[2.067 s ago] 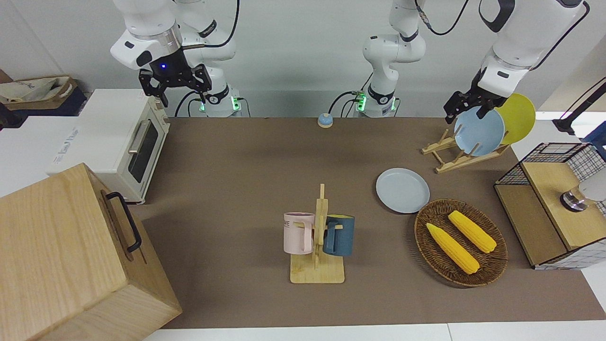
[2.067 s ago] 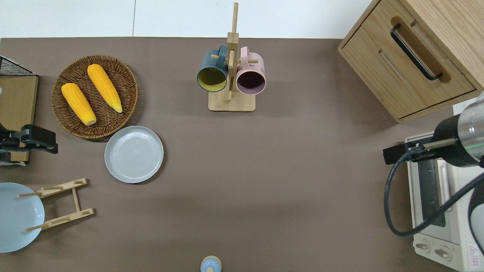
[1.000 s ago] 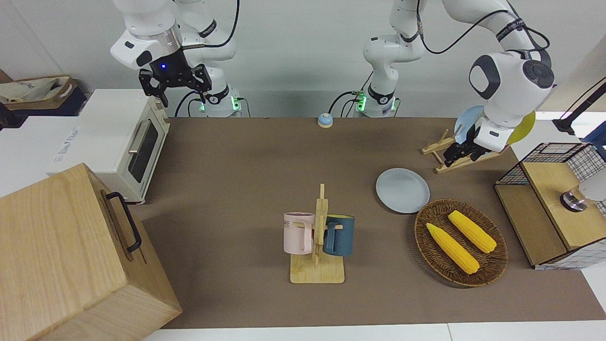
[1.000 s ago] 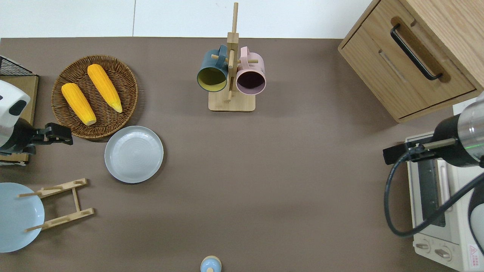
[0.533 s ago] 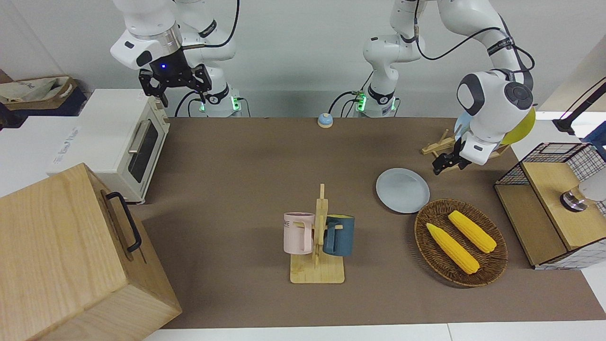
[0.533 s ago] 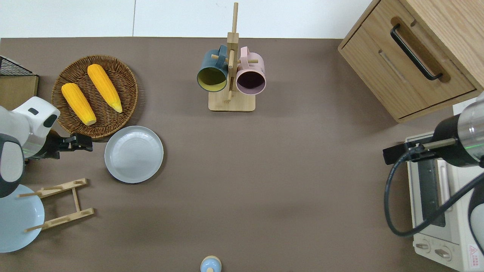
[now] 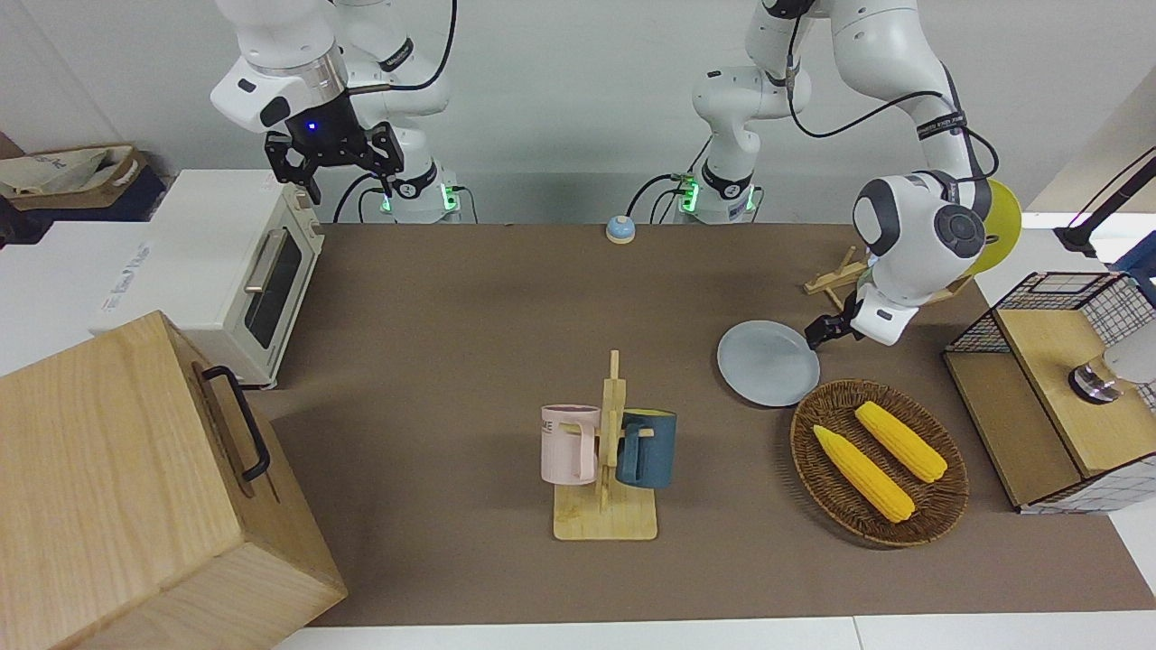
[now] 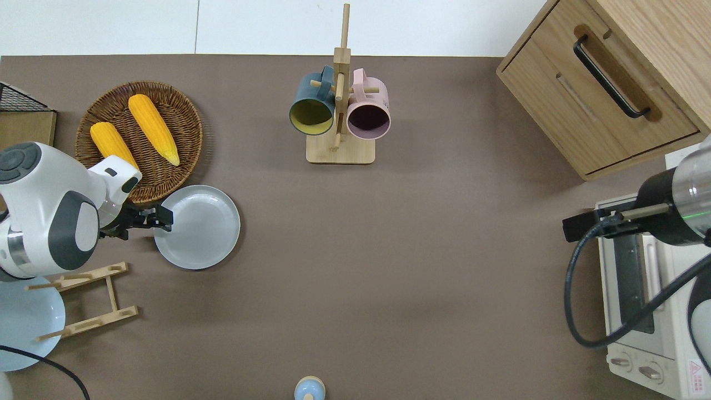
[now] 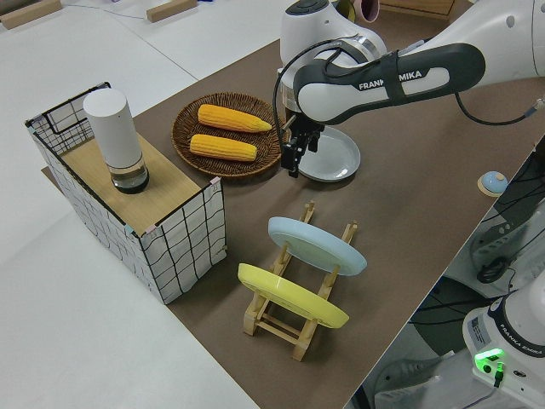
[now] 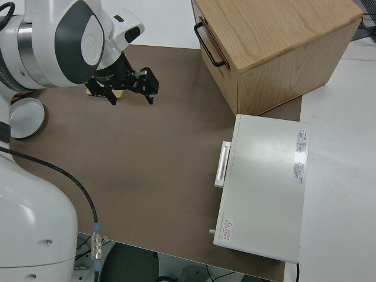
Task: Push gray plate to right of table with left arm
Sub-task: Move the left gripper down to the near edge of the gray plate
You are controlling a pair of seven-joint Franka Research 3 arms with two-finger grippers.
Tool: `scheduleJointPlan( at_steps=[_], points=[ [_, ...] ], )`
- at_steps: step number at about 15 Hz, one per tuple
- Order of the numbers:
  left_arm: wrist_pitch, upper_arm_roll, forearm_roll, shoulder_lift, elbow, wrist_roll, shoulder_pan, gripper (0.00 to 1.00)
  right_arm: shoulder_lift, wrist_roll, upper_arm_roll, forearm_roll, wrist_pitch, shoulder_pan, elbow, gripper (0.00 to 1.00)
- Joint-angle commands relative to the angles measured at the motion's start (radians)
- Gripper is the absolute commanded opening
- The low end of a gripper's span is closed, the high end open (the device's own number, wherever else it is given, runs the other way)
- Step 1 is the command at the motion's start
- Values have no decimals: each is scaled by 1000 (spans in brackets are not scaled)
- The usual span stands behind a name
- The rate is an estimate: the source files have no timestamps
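Brown matte cover spreads over the table (image 8: 389,278), which carries the whole scene. Taking the overhead view as a clock face centred on the mug rack (image 8: 339,111), the gray plate (image 8: 203,230) lies flat at about eight o'clock from it, toward the left arm's end. A wicker basket (image 8: 178,111) with two corn cobs (image 8: 153,128) sits at eleven o'clock from the plate, its rim just beside the plate's. At the plate's nine o'clock edge is the left gripper (image 8: 161,219), low at the rim; whether its fingers are open or closed, I cannot tell, nor whether they touch the plate. A wooden plate rack (image 9: 294,298) stands at eight o'clock from the plate, nearer to the robots, holding a blue plate (image 9: 317,245) and a yellow plate (image 9: 289,296) upright. The right gripper (image 7: 332,162) is parked with its fingers spread apart. A wooden drawer cabinet (image 8: 611,78) and a white toaster oven (image 7: 217,262) stand at the right arm's end.
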Motion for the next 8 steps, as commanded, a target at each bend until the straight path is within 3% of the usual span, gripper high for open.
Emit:
scheduleJointPlan(
  at_steps=[1, 4, 8],
  points=[
    [41, 3, -18, 4, -29, 14, -5, 985, -3, 13, 17, 6, -16, -20, 9, 983],
    [81, 1, -18, 4, -52, 13, -7, 910, -3, 13, 17, 6, -16, -20, 9, 983],
    [75, -5, -18, 3, -53, -5, -7, 281, -3, 13, 17, 6, -16, -20, 9, 983]
  ],
)
